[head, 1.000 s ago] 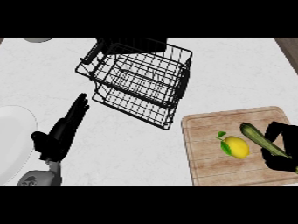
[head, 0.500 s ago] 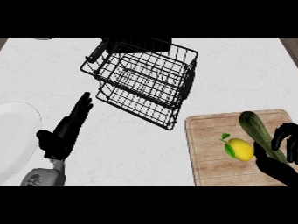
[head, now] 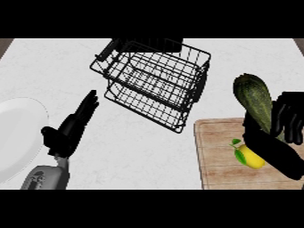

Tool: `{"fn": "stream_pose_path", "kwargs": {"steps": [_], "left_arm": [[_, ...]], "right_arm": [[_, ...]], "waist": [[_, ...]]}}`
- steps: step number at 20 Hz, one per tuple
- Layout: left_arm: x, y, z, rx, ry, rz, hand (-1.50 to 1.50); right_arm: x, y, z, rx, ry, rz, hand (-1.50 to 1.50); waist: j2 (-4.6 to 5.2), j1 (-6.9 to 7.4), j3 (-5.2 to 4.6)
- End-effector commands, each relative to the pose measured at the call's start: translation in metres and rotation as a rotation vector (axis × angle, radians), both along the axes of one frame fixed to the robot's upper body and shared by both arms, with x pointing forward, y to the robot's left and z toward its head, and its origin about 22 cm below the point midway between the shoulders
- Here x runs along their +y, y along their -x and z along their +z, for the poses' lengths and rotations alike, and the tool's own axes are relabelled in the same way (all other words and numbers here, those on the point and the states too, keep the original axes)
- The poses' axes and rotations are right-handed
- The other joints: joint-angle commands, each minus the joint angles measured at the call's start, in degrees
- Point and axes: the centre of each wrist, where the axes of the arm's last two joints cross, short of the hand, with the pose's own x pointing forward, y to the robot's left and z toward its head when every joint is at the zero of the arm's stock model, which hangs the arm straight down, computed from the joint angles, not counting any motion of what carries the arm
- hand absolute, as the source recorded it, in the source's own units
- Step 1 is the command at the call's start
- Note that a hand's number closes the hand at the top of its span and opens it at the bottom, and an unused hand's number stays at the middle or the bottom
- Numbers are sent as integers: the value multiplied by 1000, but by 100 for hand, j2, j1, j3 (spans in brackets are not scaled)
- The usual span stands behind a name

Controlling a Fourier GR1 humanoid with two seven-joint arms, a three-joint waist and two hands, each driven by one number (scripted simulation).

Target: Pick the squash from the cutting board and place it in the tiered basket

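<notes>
Curling round the dark green squash (head: 254, 99), the right hand (head: 282, 129) holds it above the cutting board (head: 216, 156).

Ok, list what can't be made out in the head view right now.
- The squash: its lower end is hidden by the right hand curled round it.
- The lemon: its right side is covered by the right hand.
- The cutting board: its right part is hidden behind the hand; its near edge is cut off.
- The plate: cut off by the left edge.
- The tiered basket: whatever dark thing sits behind it is unclear.
</notes>
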Motion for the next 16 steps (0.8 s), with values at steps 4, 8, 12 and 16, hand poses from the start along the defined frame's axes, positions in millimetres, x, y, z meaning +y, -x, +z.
{"fn": "stream_pose_path", "kwargs": {"steps": [4,8,12,16], "left_arm": [[-7,5,5,-13,-12,-11,0],[-6,3,0,-8,-7,-18,0],[-11,4,-5,-28,-22,-10,0],[-15,-5,4,-10,-13,-18,0]], "right_arm": [[49,-41,67,25,-27,-36,150],[68,-91,83,50,-68,-19,150],[94,-125,93,80,-58,1,150],[121,-154,78,142,-46,18,150]], "waist": [[-2,69,3],[32,121,3],[41,129,4],[49,156,6]]}}
